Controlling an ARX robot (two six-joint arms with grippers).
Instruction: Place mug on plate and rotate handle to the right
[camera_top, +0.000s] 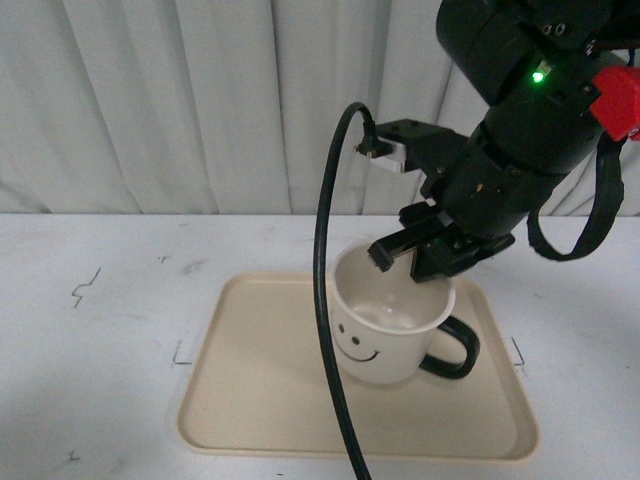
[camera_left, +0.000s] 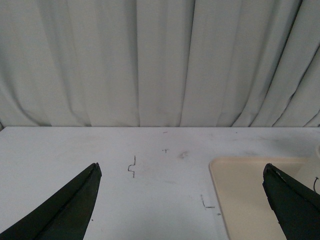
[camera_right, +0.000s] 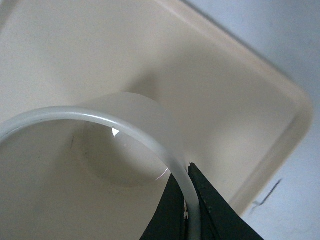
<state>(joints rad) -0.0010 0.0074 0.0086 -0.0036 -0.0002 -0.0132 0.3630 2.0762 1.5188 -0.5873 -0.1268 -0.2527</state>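
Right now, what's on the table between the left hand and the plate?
Only bare table with a black corner mark separates the left hand from the plate, seen in the left wrist view.

Plate (camera_top: 260, 400) sits on the bench (camera_top: 100, 340), centre front, curtain (camera_top: 200, 100) behind. Mug (camera_top: 390, 335) stands upright on the plate, right of its middle, and the handle (camera_top: 455, 350) points right, angled a touch toward the front. Right gripper (camera_top: 410, 255) comes down from the upper right onto the mug's back rim, one finger inside the wall, one outside. A cable (camera_top: 325, 330) hangs in front of the mug's left side and crosses the plate's front rim. Left gripper (camera_left: 181, 169) hangs over bare bench, a plate corner beyond it.
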